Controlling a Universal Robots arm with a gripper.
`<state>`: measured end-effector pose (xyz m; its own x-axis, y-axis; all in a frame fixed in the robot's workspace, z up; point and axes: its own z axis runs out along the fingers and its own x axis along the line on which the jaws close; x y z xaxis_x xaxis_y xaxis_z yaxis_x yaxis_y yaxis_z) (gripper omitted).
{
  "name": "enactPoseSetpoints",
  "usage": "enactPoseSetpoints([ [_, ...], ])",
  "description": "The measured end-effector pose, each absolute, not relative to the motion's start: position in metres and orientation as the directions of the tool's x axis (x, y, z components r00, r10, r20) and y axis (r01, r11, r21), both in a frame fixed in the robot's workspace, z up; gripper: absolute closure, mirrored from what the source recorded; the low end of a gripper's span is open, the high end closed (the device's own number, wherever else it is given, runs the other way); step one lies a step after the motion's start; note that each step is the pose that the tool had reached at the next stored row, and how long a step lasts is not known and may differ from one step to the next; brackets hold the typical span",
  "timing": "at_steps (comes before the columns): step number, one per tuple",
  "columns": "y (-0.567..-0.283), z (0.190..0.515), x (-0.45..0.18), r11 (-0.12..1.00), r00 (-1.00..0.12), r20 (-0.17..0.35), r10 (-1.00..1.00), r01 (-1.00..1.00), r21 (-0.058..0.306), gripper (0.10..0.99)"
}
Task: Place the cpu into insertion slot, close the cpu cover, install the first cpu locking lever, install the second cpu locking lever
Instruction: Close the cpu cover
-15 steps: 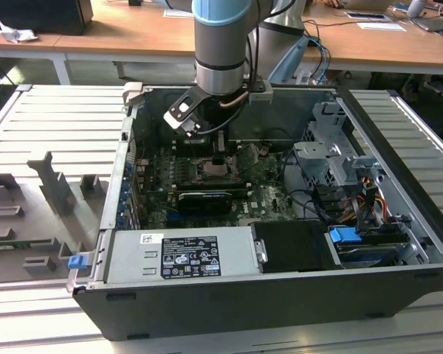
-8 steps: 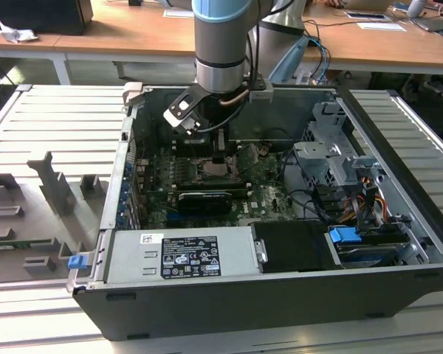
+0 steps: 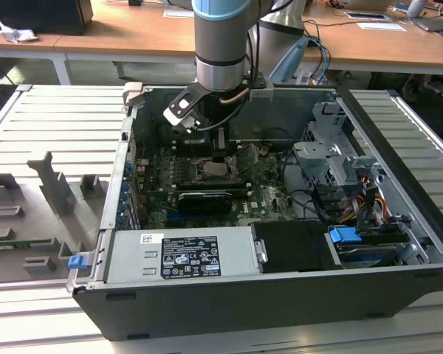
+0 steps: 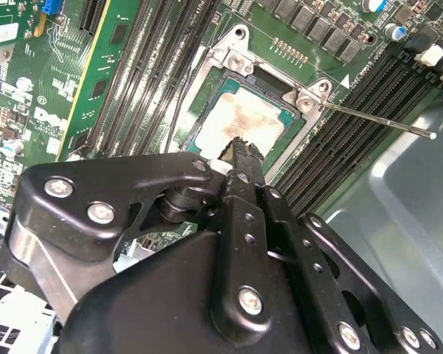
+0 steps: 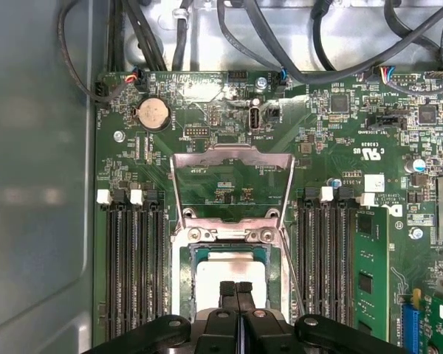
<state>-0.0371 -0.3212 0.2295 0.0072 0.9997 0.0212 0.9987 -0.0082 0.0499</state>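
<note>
- Reaching straight down into the open computer case, the gripper has its two fingers pressed together with nothing between them. Their tips are directly over the cpu.
- The cpu lies flat inside the insertion slot with its pale top up. It sits toward the far wall of the case, a little to the exterior view's left of middle.
- Whether the tips touch the chip or hang just above it is hard to tell. Closed like this, the fingers probably act as a pusher rather than a clamp.
- The cpu cover stands tilted up from its hinge at one edge of the slot, so the chip is uncovered.
- A thin locking lever juts out free beside the slot. It is unlatched, which is why the cover can stand open.
</note>
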Motion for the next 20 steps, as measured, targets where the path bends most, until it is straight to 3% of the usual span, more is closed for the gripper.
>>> enactPoseSetpoints([
  [20, -0.3212, 0.237, -0.0371, -0.015, 0.014, 0.021, 1.0, 0.999, 0.05, 0.98],
])
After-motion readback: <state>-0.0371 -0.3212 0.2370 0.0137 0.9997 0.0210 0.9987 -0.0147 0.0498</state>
